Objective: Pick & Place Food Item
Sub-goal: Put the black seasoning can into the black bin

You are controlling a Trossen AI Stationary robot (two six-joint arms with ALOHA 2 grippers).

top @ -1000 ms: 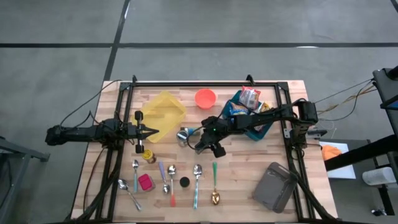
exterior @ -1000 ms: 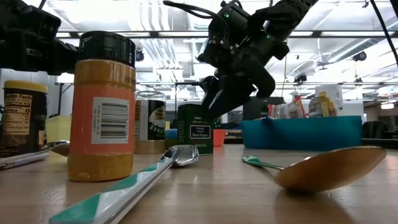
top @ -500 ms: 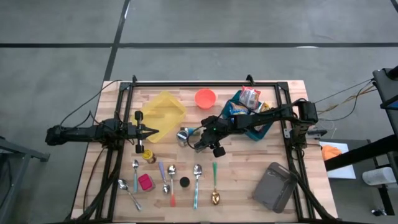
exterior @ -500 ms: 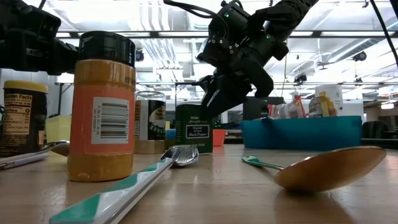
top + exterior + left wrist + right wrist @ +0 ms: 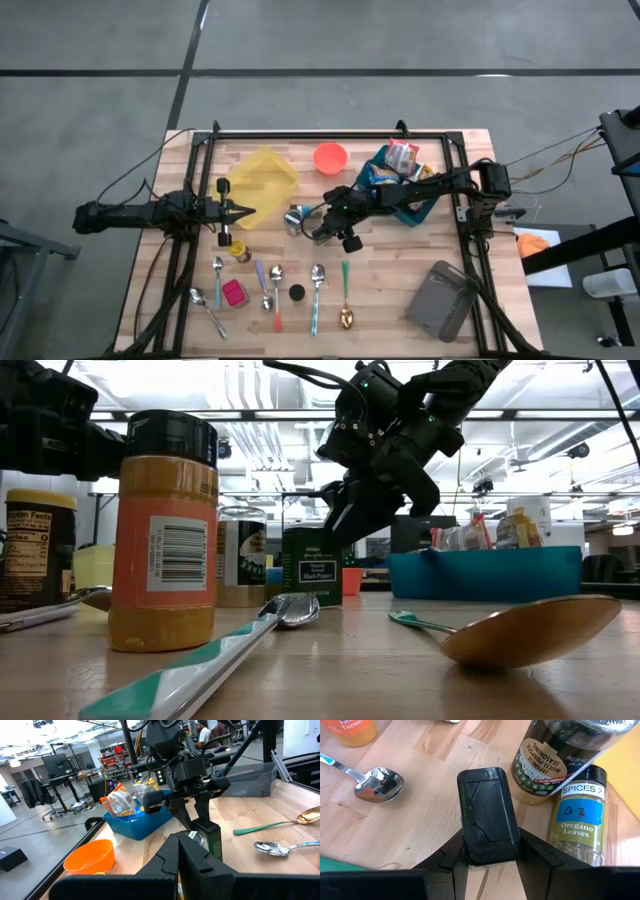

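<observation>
The right gripper squeezes the pepper tin, which sits between its fingers. Grabbing looks about done; next it must lift straight up. The left gripper waits, shut.

This is a robotics lab or workshop (more industrial hall than home), shown by the grey concrete floor, a wooden table framed in black rails, ceiling strip lights, workbenches with monitors and parts shelves.
</observation>
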